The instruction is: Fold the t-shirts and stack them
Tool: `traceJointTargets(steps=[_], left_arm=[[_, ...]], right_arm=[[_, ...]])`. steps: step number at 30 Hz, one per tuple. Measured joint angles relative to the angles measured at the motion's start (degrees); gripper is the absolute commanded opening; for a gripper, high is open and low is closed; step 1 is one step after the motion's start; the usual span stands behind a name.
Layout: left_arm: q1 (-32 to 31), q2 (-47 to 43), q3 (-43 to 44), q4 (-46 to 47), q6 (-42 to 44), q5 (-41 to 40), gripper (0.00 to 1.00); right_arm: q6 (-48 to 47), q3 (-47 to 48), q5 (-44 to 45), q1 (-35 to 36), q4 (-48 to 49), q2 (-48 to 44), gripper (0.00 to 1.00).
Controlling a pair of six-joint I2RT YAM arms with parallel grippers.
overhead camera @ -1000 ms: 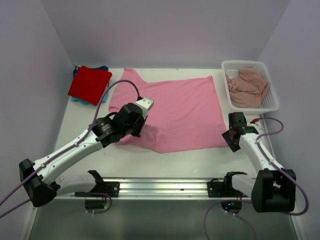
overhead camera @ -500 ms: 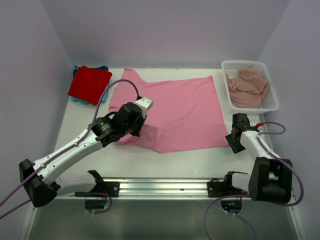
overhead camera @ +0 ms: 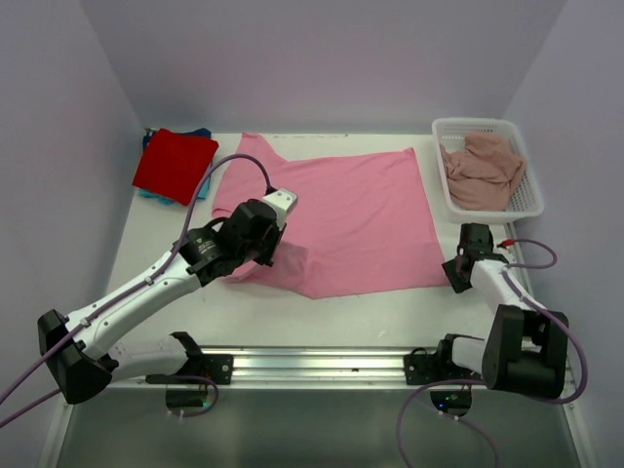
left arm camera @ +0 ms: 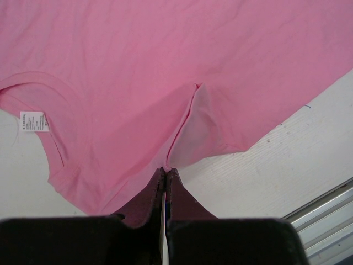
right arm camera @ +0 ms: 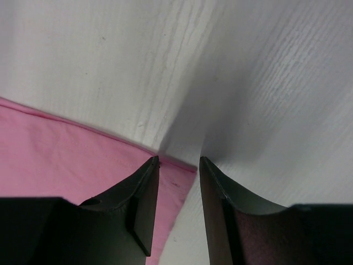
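where right hand (right arm camera: 179, 160) gapes, shirt (right arm camera: 66, 160) corner seemingly lies.

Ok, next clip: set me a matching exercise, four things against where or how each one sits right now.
Things:
1. bright pink cloth t-shirt
2. red cloth t-shirt
3. dusty-pink cloth t-shirt
4. left pincer

Places or states:
A. bunched inside the white plastic mesh basket
B. spread out flat at the centre
C. shut, pinching bright pink cloth
D. folded, at the far left

Pairs: 1-B, 2-D, 3-A, 4-C.
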Motion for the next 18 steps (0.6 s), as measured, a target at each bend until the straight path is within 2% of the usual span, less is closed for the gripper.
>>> traceJointTargets(steps=[6, 11, 15, 18], left_arm=[[0.2, 0.0, 0.0, 0.0, -0.2, 0.0, 0.00], [0.3, 0.0, 0.0, -0.1, -0.2, -0.1, 0.00], [0.3, 0.0, 0.0, -0.2, -0.3, -0.2, 0.00], [0.3, 0.0, 0.0, -0.2, -0.3, -0.3, 0.00]], right_arm=[[0.4, -1.1, -6.0, -2.5, 9.4, 2.7, 0.34], [1.6, -1.3, -11.6, -3.6, 17.2, 5.4, 0.41], [1.6, -2.0, -13.4, -3.6, 17.0, 3.1, 0.44], [1.1, -3.9, -12.8, -3.5, 10.4, -3.0, 0.45]])
